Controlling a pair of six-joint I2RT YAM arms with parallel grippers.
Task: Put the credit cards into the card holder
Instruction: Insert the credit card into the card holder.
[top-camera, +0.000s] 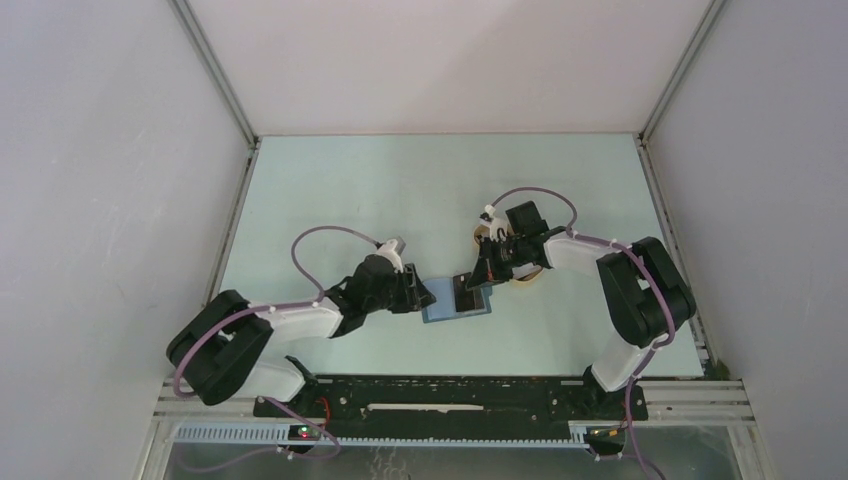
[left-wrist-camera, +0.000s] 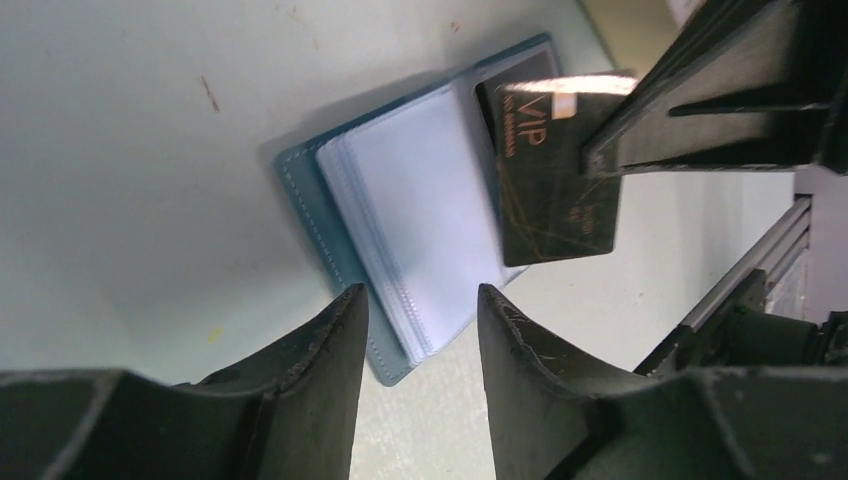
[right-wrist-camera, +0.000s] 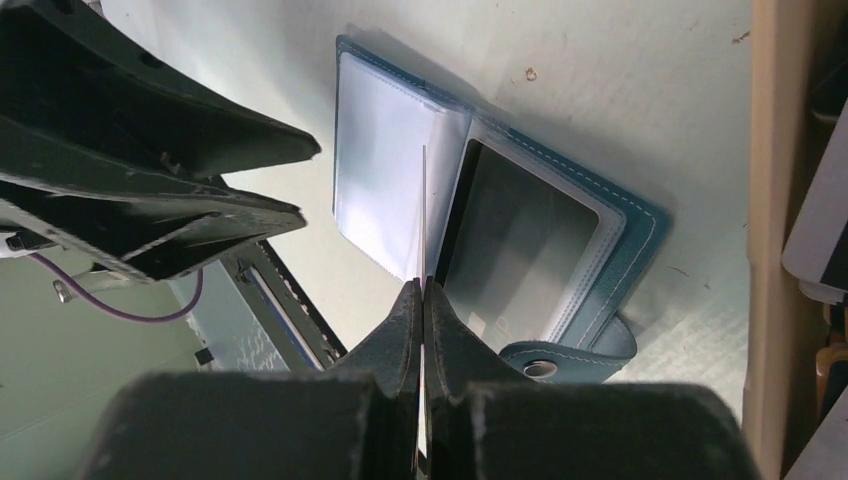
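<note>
Credit card (left-wrist-camera: 555, 170), black, sits pinched edge-on in my right gripper (right-wrist-camera: 422, 300), jaws clamped on it, above the card holder (right-wrist-camera: 630, 235) lying open on the table (top-camera: 400, 190). My left gripper (left-wrist-camera: 420, 310) gapes empty at the holder's left edge. I'd tilt the card flatter, line it up with a pocket mouth and slide slowly.

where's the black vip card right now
In the left wrist view the black VIP card is clamped in the right tool, held over the open card holder near the middle of the table.
</note>
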